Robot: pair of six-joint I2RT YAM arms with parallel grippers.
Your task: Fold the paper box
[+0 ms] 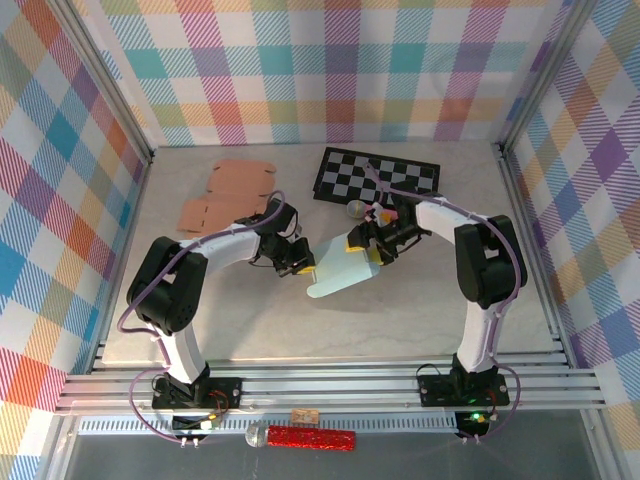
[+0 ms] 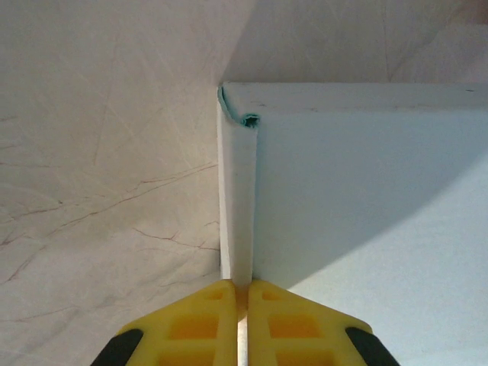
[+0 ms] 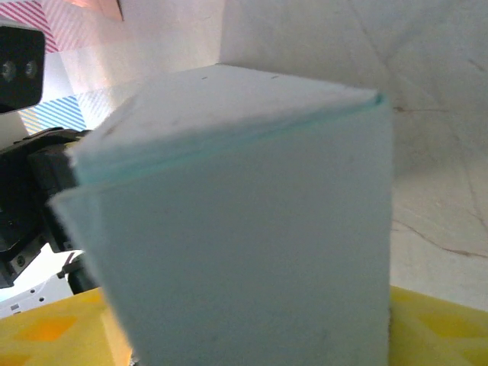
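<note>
Left claw (image 2: 242, 285) pinches pale-blue box (image 1: 338, 274) wall; right claw (image 1: 366, 252) straddles it, grip unclear.

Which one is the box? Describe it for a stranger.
Look at the table between the left gripper and right gripper. The box there is pale blue and half folded; the tan sheet and checkered mat lie flat at the back.

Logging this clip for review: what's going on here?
Two arms are working on a pale blue paper box in the middle of the table. The left fingers are shut on a thin upright wall of it near a corner. The right fingers stand wide on either side of the box's other end; whether they press on it is unclear. A flat tan box blank and a checkered mat lie apart at the back.
</note>
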